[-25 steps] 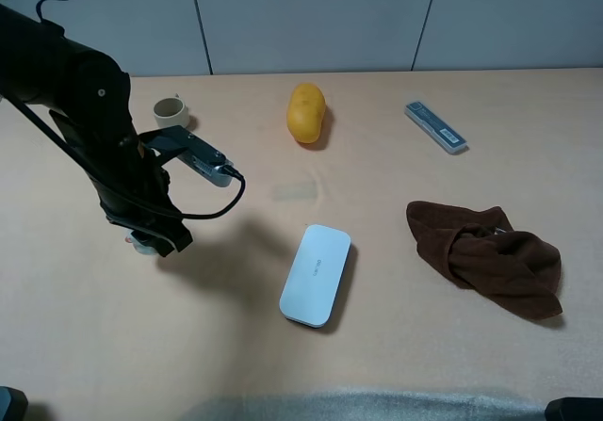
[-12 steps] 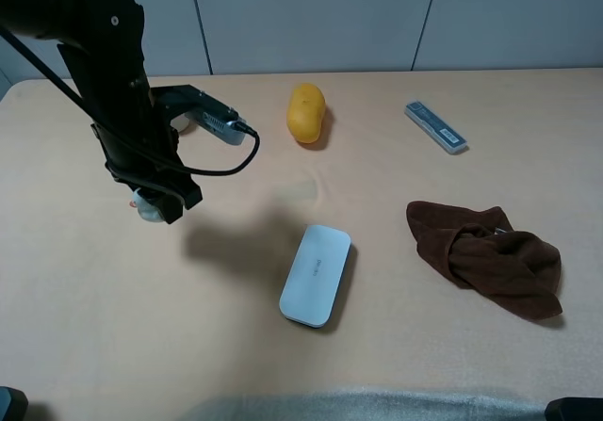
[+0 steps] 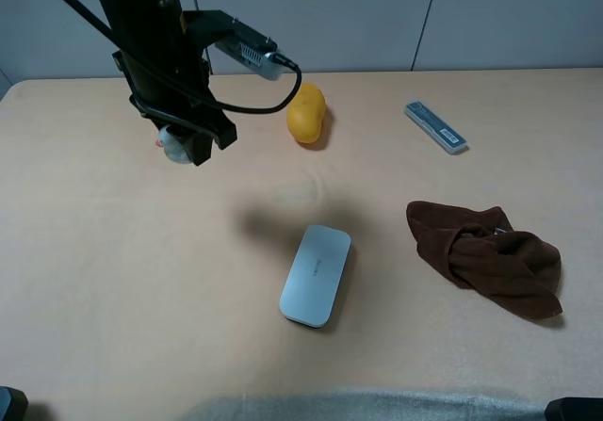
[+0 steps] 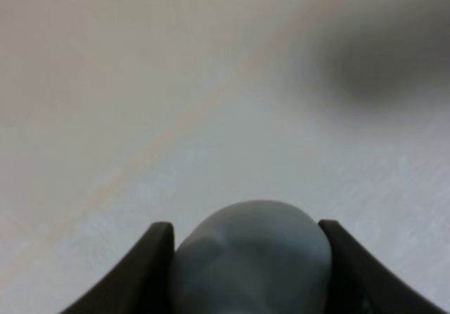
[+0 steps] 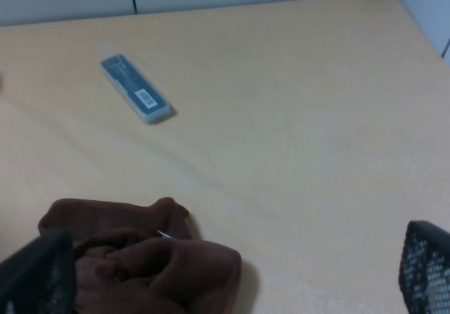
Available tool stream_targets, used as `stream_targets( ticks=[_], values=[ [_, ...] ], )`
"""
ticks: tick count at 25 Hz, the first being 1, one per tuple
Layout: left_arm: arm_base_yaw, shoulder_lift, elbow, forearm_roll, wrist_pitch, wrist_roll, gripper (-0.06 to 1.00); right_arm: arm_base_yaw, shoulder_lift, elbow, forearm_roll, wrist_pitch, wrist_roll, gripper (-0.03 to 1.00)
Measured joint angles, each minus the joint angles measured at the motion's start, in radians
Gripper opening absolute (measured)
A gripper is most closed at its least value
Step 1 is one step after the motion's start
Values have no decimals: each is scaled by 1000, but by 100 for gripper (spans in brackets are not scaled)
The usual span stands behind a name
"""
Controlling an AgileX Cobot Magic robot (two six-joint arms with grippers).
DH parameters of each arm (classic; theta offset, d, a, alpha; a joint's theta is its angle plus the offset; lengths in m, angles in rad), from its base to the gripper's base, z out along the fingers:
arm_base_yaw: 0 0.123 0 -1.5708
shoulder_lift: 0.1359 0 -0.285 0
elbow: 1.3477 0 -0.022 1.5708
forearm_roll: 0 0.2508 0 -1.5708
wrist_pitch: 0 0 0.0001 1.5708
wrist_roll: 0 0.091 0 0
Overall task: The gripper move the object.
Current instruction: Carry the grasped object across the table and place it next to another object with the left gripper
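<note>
My left gripper [image 3: 184,145] hangs from the black arm high over the back left of the table, with its grey box module [image 3: 240,41] and cables. It is shut on the tiny pale duck [image 3: 172,145], lifted clear of the table. In the left wrist view the duck's rounded pale bluish body [image 4: 249,258] sits between the two dark fingers [image 4: 151,272]. My right gripper [image 5: 225,265] is open and empty in front of the brown cloth; only its finger edges show.
A yellow potato-shaped object [image 3: 306,112] lies at the back centre. A flat white oblong case [image 3: 317,274] lies mid-table. A crumpled brown cloth [image 3: 485,256] is at the right and a blue-grey pen box [image 3: 435,126] at the back right. The cup is hidden behind the arm.
The left arm has risen and swung toward the back and right, carrying the duck up off the table. Its shadow has moved toward the white case.
</note>
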Motion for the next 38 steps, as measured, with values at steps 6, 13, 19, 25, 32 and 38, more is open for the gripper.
stream_targets(
  ticks=[6,13,19,25,32,38],
  values=[
    [-51,99,-173,2,84,-4,44,0,0,0,0,0,0,69],
    [-112,241,-364,-2,129,-4,43,0,0,0,0,0,0,69],
    [-149,356,-553,-10,156,-4,43,0,0,0,0,0,0,69],
    [-176,488,-735,-25,160,4,43,0,0,0,0,0,0,69],
    [-196,612,-886,-29,140,12,43,0,0,0,0,0,0,69],
    [-196,692,-939,-73,33,24,43,0,0,0,0,0,0,69]
  ],
)
